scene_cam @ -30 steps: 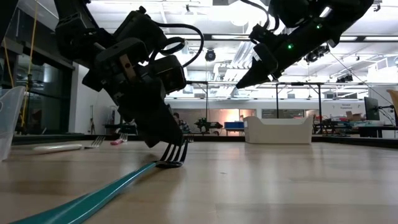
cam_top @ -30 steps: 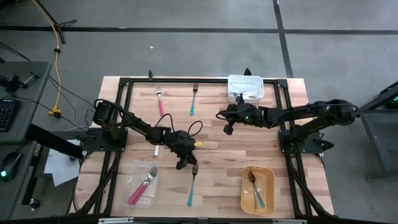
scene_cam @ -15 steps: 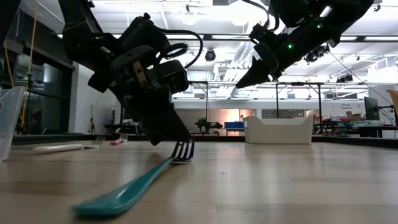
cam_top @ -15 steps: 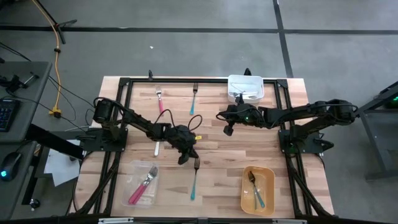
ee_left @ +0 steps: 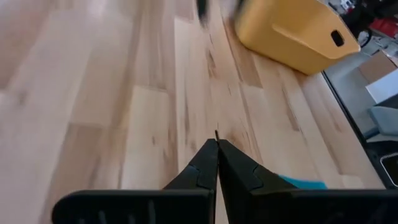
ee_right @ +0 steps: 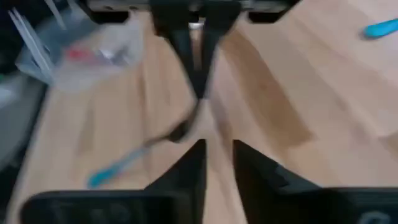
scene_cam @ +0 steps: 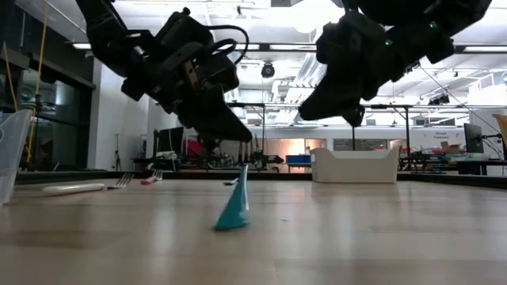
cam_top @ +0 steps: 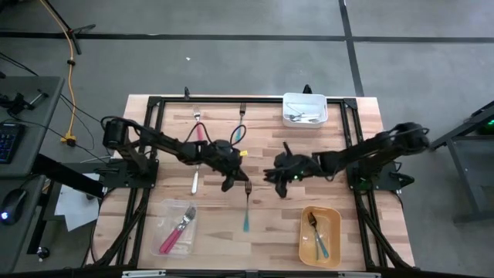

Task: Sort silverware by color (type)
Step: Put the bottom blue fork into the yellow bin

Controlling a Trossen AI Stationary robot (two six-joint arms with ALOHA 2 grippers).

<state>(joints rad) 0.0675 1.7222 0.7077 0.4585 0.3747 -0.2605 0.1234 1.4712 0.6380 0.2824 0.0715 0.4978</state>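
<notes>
1. Teal-handled fork (cam_top: 246,207): lies near the middle of the table (cam_top: 270,224), its metal head held at the tip of the left gripper (cam_top: 234,181). In the low view the handle end (scene_cam: 234,207) rests on the wood while the head end is raised.
2. Left gripper: jaws pressed together on the fork's head; in its own wrist view the fingers (ee_left: 214,163) meet with no gap, and a sliver of teal shows beside them.
3. Right gripper (cam_top: 282,176): hangs low over the table just beside the fork's head, facing the left gripper. Its wrist view shows the two fingers (ee_right: 189,163) slightly apart, with nothing between them.
4. Other silverware on the table: a pink-handled utensil (cam_top: 199,130) and a teal-handled fork (cam_top: 240,123) near the far edge; a white-handled utensil (cam_top: 194,181) lies under the left arm.
5. Clear container (cam_top: 164,218), near left: holds pink-handled pieces (cam_top: 176,232).
6. Yellow container (cam_top: 333,232), near right: holds teal-handled pieces (cam_top: 317,235).
7. White container (cam_top: 302,99), at the far edge: holds pale utensils, too small to tell apart.
</notes>
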